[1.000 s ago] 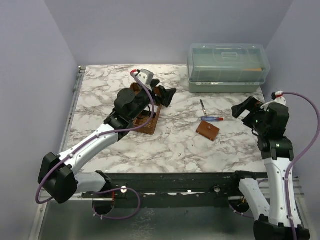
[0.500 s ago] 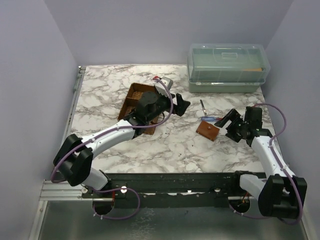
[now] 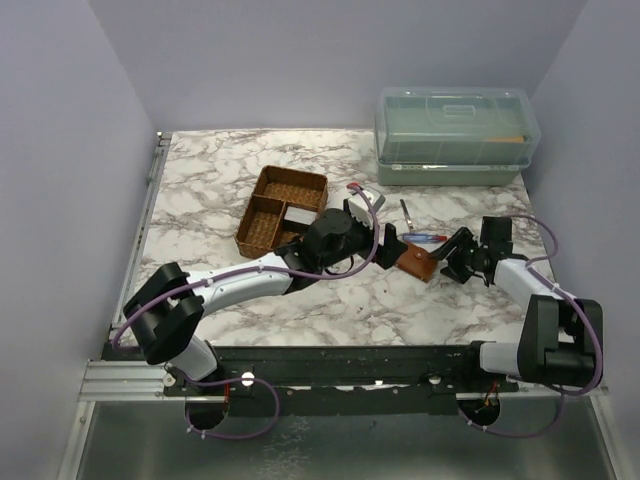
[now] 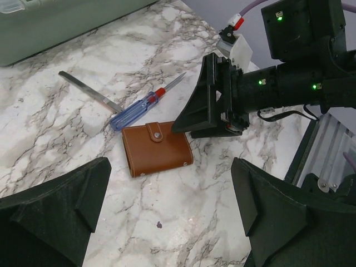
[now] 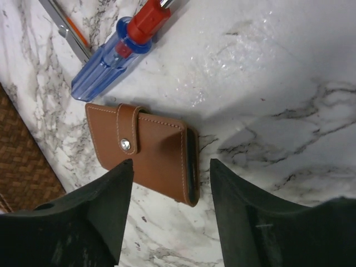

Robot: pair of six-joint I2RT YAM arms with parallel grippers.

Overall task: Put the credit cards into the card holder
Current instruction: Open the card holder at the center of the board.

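Observation:
The card holder is a small brown leather wallet, snapped closed and lying flat right of the table's centre. It also shows in both wrist views. My left gripper hovers just left of it, wide open and empty. My right gripper sits low at its right side, open, its two fingers flanking the wallet's near end without touching it. A pale grey flat piece in the basket, which looks like the credit cards, lies apart from both grippers.
A brown divided basket tray stands left of centre. A blue and red screwdriver and a thin silver file lie just behind the wallet. A lidded clear plastic box stands at the back right.
My left arm swung right from over the basket to beside the wallet. My right arm came down and leftward to the wallet, and its jaws closed about halfway.

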